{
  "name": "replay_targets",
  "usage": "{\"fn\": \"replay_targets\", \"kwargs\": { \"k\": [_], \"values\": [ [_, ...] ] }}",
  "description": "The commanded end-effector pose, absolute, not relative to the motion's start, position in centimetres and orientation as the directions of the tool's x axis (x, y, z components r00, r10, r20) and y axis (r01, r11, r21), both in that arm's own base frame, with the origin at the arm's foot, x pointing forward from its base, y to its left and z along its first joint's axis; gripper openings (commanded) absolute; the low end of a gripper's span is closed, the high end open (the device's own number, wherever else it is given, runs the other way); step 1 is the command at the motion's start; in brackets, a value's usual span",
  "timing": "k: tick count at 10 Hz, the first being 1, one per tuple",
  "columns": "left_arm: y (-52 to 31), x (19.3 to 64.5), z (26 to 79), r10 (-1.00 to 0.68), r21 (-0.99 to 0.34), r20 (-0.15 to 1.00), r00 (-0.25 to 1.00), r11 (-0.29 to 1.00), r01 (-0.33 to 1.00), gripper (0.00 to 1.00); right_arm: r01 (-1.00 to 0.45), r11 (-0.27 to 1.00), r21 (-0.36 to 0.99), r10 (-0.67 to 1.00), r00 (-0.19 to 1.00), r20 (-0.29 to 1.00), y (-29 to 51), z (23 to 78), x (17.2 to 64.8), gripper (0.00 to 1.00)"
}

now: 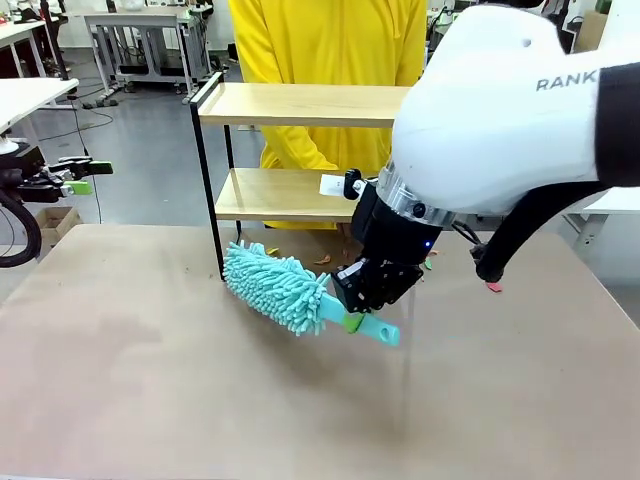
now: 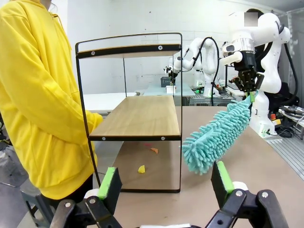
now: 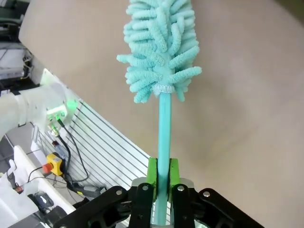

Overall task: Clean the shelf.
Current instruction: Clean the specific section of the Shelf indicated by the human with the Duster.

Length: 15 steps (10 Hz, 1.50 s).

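In the front view I see the shelf (image 1: 300, 105) standing at the far side of the table (image 1: 150, 400), right in front of a person in a yellow top (image 1: 330, 50), its two wooden boards bare. My right gripper (image 1: 352, 315) is low over the table, before the shelf, clamped on the handle of a teal fluffy duster (image 1: 275, 285); the duster's head slants towards the shelf's front left leg and ends just beside it, though I cannot tell whether it touches the leg or the table. An orange scrap (image 1: 322, 260) lies on the table by the shelf's foot. My left gripper (image 1: 88, 176) is parked well off at the picture's left edge, jaws apart. From the left wrist view that gripper (image 2: 165, 183) stands wide with nothing between its green pads (image 2: 108, 183), looking at the shelf (image 2: 137, 116) end-on; an orange scrap (image 2: 154, 150) and a yellow one (image 2: 141, 168) lie on the table under the lower board, and the duster (image 2: 216, 137) hangs slanted beside the frame's near post, held from above by the right gripper (image 2: 248, 85). From the right wrist view the right gripper (image 3: 161, 175) has both pads pinched tight on the thin teal handle, and the duster's head (image 3: 159, 47) points away over the tan table (image 3: 247, 95).
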<state>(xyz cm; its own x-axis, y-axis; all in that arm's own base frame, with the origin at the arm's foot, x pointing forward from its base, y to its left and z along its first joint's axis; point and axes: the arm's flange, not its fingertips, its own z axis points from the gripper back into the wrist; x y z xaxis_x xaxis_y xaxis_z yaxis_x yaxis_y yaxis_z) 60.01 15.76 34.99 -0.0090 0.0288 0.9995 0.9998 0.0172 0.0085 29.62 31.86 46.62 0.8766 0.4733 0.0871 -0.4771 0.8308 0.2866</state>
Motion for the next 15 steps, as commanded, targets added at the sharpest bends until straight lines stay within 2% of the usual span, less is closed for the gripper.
{"fn": "replay_targets", "kwargs": {
  "k": [1, 3, 4, 7, 12, 15],
  "values": [
    [15.8, 59.8, 35.3, 0.03, 0.018, 0.999, -0.019, 0.019, 1.0, 1.0, -0.512, 0.812, 0.279, 0.511, 0.856, 0.084, 30.8, 47.8, 29.0, 0.13],
    [15.8, 59.8, 35.3, 0.03, 0.018, 0.999, -0.019, 0.019, 1.0, 1.0, -0.483, 0.828, 0.284, 0.482, 0.873, 0.078, 31.5, 47.0, 29.3, 0.13],
    [15.8, 59.8, 35.3, 0.03, 0.018, 0.999, -0.019, 0.019, 1.0, 1.0, -0.373, 0.898, 0.234, 0.362, 0.928, 0.092, 33.9, 46.8, 29.0, 0.13],
    [15.8, 59.8, 35.3, 0.03, 0.018, 0.999, -0.019, 0.019, 1.0, 1.0, -0.188, 0.965, 0.182, 0.161, 0.975, 0.155, 40.3, 45.2, 30.6, 0.13],
    [15.8, 59.8, 35.3, 0.03, 0.018, 0.999, -0.019, 0.019, 1.0, 1.0, -0.099, 0.989, 0.111, 0.06, 0.951, 0.304, 49.6, 40.9, 34.9, 0.13],
    [15.8, 59.8, 35.3, 0.03, 0.018, 0.999, -0.019, 0.019, 1.0, 1.0, -0.079, 0.991, 0.108, 0.036, 0.935, 0.353, 52.6, 39.5, 38.1, 0.13]
  ]
}}
